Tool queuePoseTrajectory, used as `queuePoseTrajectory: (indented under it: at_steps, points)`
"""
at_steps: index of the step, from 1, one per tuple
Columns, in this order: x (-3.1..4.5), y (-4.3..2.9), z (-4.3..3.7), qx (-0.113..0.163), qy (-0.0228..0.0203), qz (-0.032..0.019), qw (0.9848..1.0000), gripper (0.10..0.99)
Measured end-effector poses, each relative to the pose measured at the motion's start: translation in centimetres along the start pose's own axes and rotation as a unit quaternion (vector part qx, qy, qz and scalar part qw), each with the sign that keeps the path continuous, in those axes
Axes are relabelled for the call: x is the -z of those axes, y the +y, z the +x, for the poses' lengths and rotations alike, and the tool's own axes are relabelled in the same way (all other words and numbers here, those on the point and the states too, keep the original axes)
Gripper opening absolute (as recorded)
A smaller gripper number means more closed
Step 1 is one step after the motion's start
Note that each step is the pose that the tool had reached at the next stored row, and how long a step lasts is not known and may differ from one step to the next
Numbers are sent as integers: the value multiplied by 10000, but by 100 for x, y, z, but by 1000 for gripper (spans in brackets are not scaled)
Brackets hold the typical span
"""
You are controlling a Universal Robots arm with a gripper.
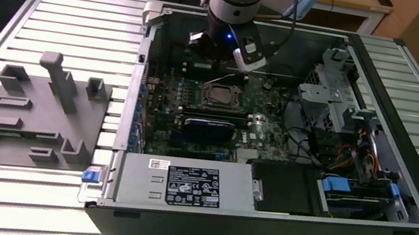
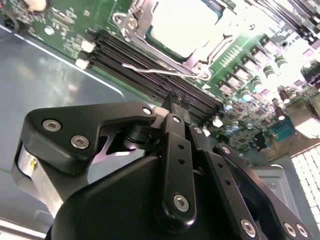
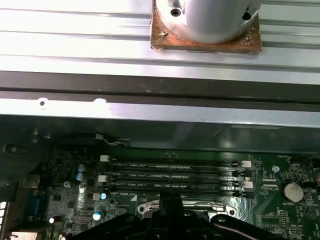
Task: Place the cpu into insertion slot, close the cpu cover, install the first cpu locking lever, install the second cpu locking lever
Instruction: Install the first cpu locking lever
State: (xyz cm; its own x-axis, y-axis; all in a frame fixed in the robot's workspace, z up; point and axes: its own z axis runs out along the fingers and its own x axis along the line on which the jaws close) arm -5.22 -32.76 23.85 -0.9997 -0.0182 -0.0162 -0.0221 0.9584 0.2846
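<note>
Centrally in the exterior view, the cpu [image 1: 220,98] sits in the insertion slot [image 1: 203,95] under the closed cpu cover [image 2: 141,20]; the gripper [image 2: 173,102] hovers near, jaws together, empty; a wire locking lever [image 2: 160,71] juts out alongside.

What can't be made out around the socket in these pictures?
The cpu, second wrist view: glare washes out its surface, and the picture's edge cuts it.
The insertion slot, exterior view: too small to tell whether the cpu is seated.
The cpu cover, first wrist view: mostly hidden behind the pincer.
</note>
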Motion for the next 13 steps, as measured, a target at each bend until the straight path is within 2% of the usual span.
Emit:
queuePoseTrajectory:
  at_steps: [4, 10, 11, 13]
  points:
    - [-1, 0, -55, -5, -1, 28, 10000, 106]
    - [-1, 0, -62, -6, -2, 39, 10000, 106]
    - [-2, 0, -63, -9, -22, 67, 10000, 106]
    - [-2, -1, -61, -22, -117, 154, 9998, 106]
